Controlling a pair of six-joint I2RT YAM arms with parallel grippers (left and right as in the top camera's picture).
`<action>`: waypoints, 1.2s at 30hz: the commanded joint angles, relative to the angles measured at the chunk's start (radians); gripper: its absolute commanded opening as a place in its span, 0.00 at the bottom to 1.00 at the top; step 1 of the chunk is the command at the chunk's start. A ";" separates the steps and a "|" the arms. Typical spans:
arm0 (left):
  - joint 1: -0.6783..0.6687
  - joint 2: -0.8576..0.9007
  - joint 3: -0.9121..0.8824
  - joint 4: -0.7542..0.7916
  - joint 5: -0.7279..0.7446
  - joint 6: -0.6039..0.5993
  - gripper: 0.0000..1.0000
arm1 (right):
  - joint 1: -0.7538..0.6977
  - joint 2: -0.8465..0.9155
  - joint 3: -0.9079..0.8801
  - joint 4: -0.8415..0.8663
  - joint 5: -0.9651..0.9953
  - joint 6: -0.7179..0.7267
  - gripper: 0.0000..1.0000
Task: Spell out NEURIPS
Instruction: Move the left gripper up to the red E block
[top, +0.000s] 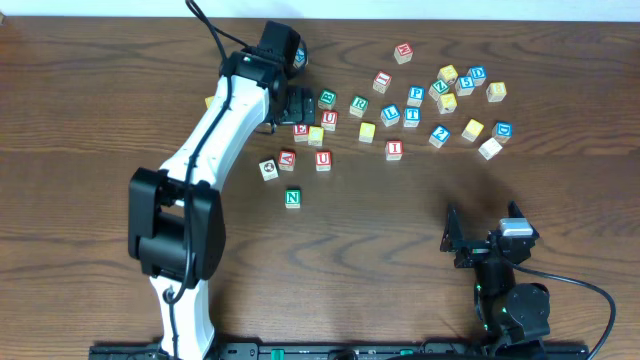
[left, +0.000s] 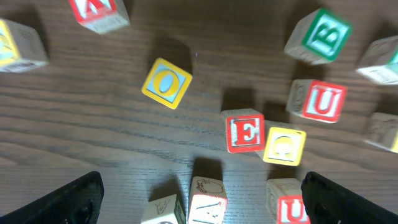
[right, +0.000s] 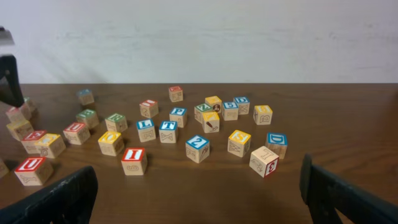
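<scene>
A green N cube (top: 292, 198) lies alone in front of the scattered letter cubes. My left gripper (top: 290, 110) (left: 202, 190) hovers open over the cluster's left side. A red E cube (top: 301, 131) (left: 244, 132) lies ahead of its fingers, touching a yellow cube (left: 284, 145). One red U (top: 329, 120) (left: 323, 99) is beyond it, another red U (top: 323, 160) (left: 292, 210) by the right finger. A green R (top: 358, 105), a red I (top: 394, 149) (right: 134, 158) and a blue P (top: 416, 95) lie further right. My right gripper (top: 457, 241) (right: 199, 193) is open and empty, well short of the cubes.
Other cubes surround these: a green B (left: 323, 37), a yellow O (left: 166, 82), a red A (top: 287, 159), a blue L (right: 145, 129), a blue T (right: 168, 130), a blue 2 (right: 197, 147) and a blue D (right: 277, 143). The left arm (top: 215, 130) crosses the table's left side.
</scene>
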 joint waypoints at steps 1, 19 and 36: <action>-0.011 0.028 0.022 -0.006 0.006 0.003 1.00 | -0.007 -0.003 -0.001 -0.004 0.007 0.013 0.99; -0.024 0.103 0.022 0.050 0.005 -0.084 0.93 | -0.007 -0.003 -0.001 -0.004 0.007 0.013 0.99; -0.024 0.115 0.022 0.095 0.005 -0.103 0.74 | -0.007 -0.003 -0.001 -0.004 0.007 0.013 0.99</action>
